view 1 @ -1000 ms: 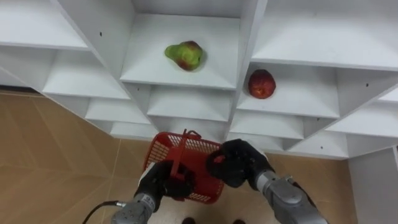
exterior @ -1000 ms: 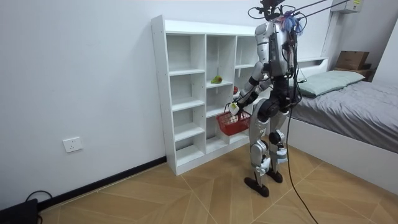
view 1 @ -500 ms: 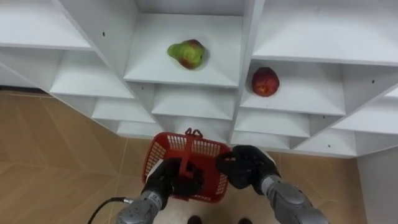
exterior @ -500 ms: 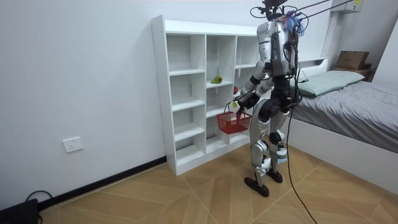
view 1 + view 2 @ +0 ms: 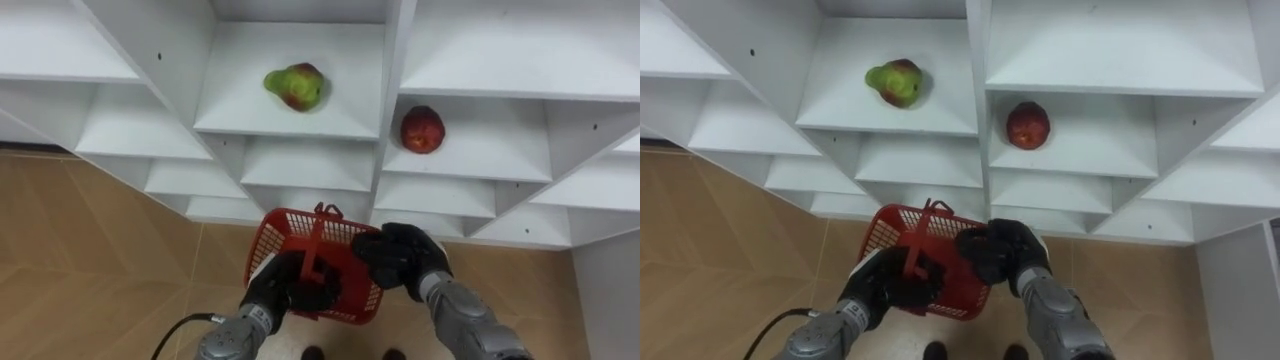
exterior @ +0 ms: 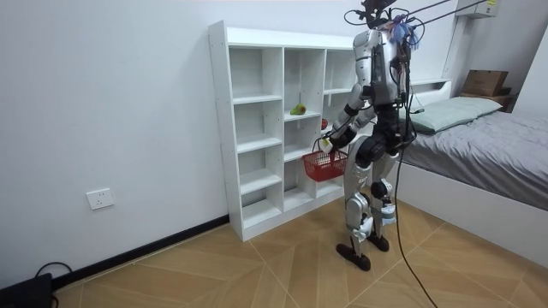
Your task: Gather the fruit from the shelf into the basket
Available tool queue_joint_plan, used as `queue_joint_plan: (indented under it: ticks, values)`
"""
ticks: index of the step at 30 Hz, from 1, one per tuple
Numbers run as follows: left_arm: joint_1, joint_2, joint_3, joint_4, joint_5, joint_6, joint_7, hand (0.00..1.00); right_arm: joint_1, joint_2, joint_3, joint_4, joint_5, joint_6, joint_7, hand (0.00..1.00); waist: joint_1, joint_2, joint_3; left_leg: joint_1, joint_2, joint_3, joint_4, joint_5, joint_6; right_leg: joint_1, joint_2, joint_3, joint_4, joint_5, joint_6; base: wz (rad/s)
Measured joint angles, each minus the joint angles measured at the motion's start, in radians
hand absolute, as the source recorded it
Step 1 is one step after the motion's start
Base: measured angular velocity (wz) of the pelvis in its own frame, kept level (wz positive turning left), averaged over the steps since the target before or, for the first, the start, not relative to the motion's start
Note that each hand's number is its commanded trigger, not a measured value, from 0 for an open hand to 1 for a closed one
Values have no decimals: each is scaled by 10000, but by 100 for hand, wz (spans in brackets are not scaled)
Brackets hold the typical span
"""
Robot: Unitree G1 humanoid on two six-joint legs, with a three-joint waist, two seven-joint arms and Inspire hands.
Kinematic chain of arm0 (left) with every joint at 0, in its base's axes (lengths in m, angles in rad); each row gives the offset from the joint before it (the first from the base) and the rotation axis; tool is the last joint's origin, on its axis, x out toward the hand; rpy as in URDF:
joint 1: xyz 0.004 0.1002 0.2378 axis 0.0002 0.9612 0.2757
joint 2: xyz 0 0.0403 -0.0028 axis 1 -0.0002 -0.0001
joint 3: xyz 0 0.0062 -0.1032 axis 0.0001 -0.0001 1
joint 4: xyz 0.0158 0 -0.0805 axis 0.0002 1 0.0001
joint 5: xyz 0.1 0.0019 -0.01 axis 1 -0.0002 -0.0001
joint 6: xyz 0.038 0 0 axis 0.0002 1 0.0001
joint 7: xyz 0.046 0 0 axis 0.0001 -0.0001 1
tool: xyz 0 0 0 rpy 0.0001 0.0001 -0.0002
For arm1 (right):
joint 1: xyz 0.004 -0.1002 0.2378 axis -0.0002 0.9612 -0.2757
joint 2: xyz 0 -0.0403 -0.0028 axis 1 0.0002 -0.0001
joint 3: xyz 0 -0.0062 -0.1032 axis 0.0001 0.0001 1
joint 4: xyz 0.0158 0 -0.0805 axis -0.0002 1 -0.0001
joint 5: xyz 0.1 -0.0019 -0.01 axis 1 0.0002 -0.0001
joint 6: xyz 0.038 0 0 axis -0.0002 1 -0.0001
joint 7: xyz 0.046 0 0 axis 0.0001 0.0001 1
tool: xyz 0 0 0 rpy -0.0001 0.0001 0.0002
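Note:
A green-and-red pear (image 5: 295, 86) lies on a middle shelf of the white closet (image 5: 300, 125). A red apple (image 5: 422, 129) sits one compartment to the right and a little lower. Below them I hold a red mesh basket (image 5: 272, 243) in front of the shelves. My left hand (image 5: 283, 290) is shut on its upright handle (image 5: 316, 245). At the basket's right rim is my right hand (image 5: 402, 258), fingers curled, and I see nothing held in it. The two hands hide part of the basket's inside. In the room view I stand facing the closet (image 6: 248, 128), the basket (image 6: 324, 165) at hip height.
The other closet compartments in view hold nothing. A wooden floor (image 5: 90, 250) runs below the shelves. In the room view a bed (image 6: 479, 141) stands close behind me on the room view's right.
The basket has shifted a little to the right, with both hands moving along. The pear and the apple have not moved.

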Motion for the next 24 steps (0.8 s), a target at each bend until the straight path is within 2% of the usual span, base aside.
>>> queue_joint_plan:
  ticks: [6,18,24]
  values:
    - [-43,-10,-199,3,6,0,148,100,-327,213,-7,194,229,4,-67,100,4,-99,65,-9,-7,22,7,12,9,-12,-14,12,0,1,-2,0]
    - [-380,21,-351,35,8,6,134,100,-551,421,21,269,270,6,-71,100,16,-202,133,-380,3,30,72,31,8,-346,-13,3,-23,23,-37,0]
    - [-375,-3,-432,107,76,14,117,100,-581,528,117,268,211,6,-82,100,21,-198,141,-377,12,24,48,31,7,-345,-7,-17,-20,23,-37,0]
